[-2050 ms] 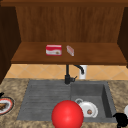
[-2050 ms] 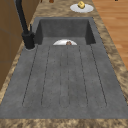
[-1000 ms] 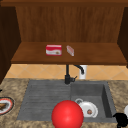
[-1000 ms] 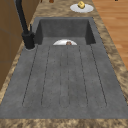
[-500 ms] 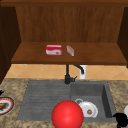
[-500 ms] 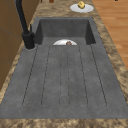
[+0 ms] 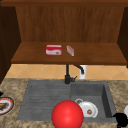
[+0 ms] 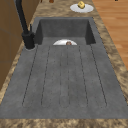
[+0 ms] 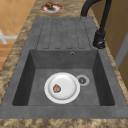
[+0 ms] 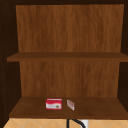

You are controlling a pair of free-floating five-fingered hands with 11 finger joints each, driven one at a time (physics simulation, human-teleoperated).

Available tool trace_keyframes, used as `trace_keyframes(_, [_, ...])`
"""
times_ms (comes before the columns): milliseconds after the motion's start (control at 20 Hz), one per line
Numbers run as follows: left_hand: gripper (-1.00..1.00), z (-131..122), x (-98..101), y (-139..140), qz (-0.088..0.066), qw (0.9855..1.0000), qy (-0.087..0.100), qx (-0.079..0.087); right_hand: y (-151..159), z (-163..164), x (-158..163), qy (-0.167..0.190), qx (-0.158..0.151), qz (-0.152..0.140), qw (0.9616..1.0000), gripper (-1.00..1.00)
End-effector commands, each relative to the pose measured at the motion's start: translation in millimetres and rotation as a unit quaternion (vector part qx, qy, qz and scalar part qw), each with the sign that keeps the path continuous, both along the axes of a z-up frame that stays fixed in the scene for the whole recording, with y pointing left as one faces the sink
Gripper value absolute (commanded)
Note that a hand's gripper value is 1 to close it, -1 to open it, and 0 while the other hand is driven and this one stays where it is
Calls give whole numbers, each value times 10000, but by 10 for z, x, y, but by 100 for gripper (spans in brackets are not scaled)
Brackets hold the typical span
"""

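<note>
Sink basin (image 7: pixel 107 100) scene unchanged; right hand (image 7: pixel 121 119) stays beside it, grip state unclear.

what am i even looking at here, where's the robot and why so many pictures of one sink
It is a simulated kitchen, and the robot is just two floating black hands with no arms. The right hand shows at the front view's bottom right corner, over the counter, and a sliver of the left hand at the left edge. Four fixed cameras film one moment: from the front, along the sink from each side, and up at the wooden shelves. A white plate with a brown scrap lies in the basin, beside the drain. A red ball sits in front. More plates of food rest on the counter at either end, and a red box stands on the lower shelf.
</note>
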State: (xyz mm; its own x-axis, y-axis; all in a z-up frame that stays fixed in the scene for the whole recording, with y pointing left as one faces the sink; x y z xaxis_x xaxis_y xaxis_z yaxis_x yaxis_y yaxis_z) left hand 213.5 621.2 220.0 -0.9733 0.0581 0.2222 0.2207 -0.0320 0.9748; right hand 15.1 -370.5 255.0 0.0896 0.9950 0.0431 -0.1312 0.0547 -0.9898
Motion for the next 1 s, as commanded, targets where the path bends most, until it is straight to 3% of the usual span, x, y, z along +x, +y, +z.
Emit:
trace_keyframes(0, [-100,-50,-45,-39,-120,9999,39,0,0,0,0,0,0,0,10000,0])
trace_keyframes(100, [-100,-82,-82,-126,-312,9992,221,65,0,0,0,0,0,0,10000,0])
trace_keyframes(250, [-100,-49,-29,-82,-40,9999,107,-7,0,0,0,0,0,0,10000,0])
trace_keyframes(400, [-100,-86,-115,-92,-9,10000,33,-11,0,0,0,0,0,0,10000,0])
trace_keyframes(550, [-100,-170,16,-95,-46,9998,183,-13,0,0,0,0,0,0,10000,0])
trace_keyframes(650, [-100,-319,148,-79,-130,9991,402,-17,0,0,0,0,0,0,10000,0])
trace_keyframes(950, [-100,-515,286,-32,-35,9971,750,123,0,0,0,0,0,0,10000,0])
